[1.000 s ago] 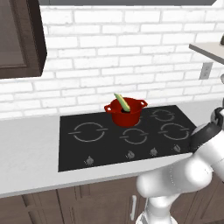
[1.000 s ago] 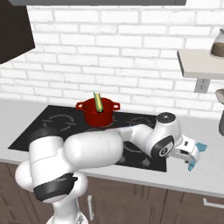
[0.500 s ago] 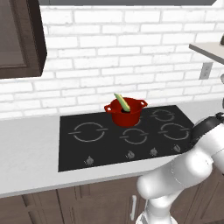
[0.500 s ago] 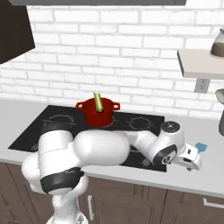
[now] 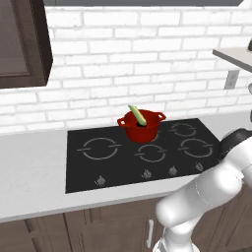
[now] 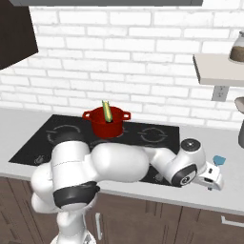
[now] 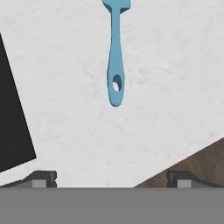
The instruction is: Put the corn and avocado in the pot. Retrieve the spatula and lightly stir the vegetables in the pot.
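Note:
The red pot (image 5: 140,128) (image 6: 106,124) stands on a back burner of the black cooktop (image 5: 98,167). The pale yellow-green corn (image 5: 137,114) (image 6: 106,110) leans out of it. The avocado is out of view. On the grey counter to the right of the cooktop lies the light blue spatula (image 7: 115,57) (image 6: 219,160), its handle end with the hole nearest my hand. My gripper (image 7: 111,179) (image 6: 212,180) hangs above the counter just short of that handle end. It is open, and nothing lies between its fingertips (image 7: 43,178).
In the hand view the cooktop's corner (image 7: 11,122) is at the left and the counter's front edge over the wooden cabinet (image 7: 197,166) at the lower right. A wall shelf (image 6: 217,69) holding a jar hangs above the right counter.
My hand has sunk lower and a little to the right, closer to the counter by the spatula. The pot and corn have not moved.

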### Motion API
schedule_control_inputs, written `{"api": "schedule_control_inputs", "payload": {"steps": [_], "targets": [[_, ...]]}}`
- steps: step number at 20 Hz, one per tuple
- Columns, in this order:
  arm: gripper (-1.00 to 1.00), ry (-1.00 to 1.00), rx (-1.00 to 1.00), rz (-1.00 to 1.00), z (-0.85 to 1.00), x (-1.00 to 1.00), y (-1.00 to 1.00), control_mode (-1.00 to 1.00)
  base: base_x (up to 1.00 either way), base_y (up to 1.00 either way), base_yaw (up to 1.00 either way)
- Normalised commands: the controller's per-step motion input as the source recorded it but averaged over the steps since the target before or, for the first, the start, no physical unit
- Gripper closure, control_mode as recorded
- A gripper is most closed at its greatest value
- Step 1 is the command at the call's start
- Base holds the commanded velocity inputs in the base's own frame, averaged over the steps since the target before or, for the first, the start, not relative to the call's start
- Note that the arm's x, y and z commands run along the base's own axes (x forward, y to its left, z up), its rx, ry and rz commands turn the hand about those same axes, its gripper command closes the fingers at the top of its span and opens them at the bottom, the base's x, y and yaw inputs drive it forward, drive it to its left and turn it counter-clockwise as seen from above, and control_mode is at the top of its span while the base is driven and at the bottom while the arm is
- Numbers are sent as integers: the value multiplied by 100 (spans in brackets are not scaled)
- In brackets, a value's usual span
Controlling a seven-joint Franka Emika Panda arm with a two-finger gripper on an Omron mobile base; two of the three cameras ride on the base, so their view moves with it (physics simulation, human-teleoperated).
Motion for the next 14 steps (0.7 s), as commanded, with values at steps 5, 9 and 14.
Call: {"api": "schedule_control_inputs", "payload": {"steps": [5, 9, 14], "targets": [[-100, 0, 0, 1, -5, 2, -8, -100, 0, 0, 0], [-100, 0, 0, 2, 0, 6, 0, -100, 0, 0, 0], [-100, 0, 0, 0, 0, 7, 0, -100, 0, 0, 0]]}}
